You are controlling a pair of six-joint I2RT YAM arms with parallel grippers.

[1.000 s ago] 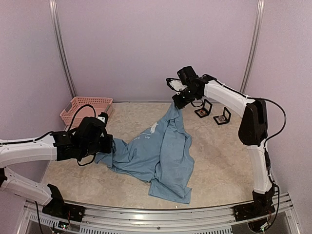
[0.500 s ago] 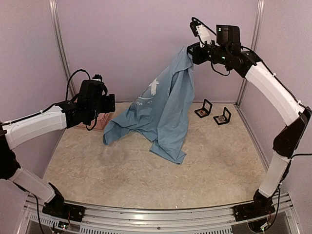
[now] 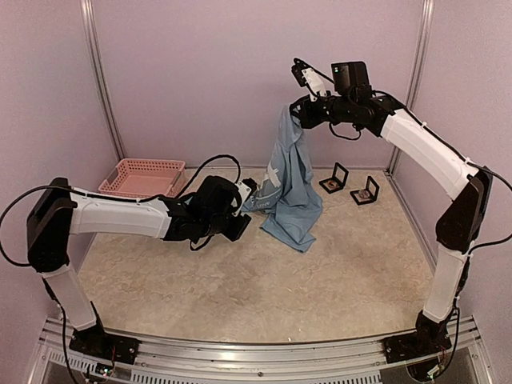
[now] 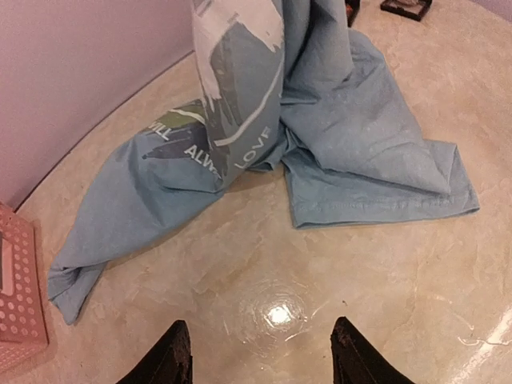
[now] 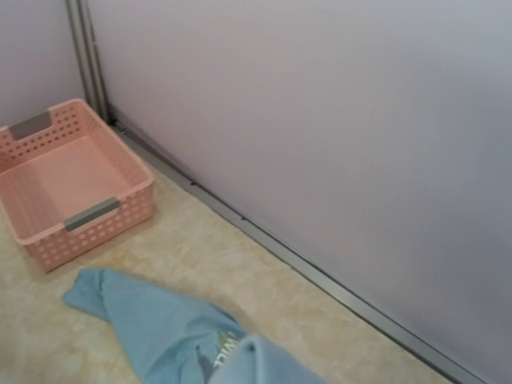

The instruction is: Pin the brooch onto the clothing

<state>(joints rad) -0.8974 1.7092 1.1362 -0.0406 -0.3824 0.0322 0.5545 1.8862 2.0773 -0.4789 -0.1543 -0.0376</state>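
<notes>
The clothing [image 3: 290, 180], a light blue T-shirt with a white and green print, hangs from my right gripper [image 3: 299, 110], which is shut on its top edge high near the back wall. Its lower part lies crumpled on the table [image 4: 320, 136]. My left gripper [image 3: 242, 214] is low over the table just left of the shirt. In the left wrist view it [image 4: 260, 356] is open, with bare tabletop between the fingertips [image 4: 172, 356]. In the right wrist view only blue fabric [image 5: 240, 360] shows at the bottom edge. I cannot make out the brooch.
Two small black open cases [image 3: 334, 178] [image 3: 366, 192] stand on the table right of the shirt. A pink perforated basket [image 3: 142, 176] sits at the back left, also seen from the right wrist [image 5: 64, 184]. Purple walls close in the back and sides.
My left gripper has opened, let go of the shirt's left side, and swung right over the table beside it. The right gripper raised the shirt high, then shifted slightly left and down.
</notes>
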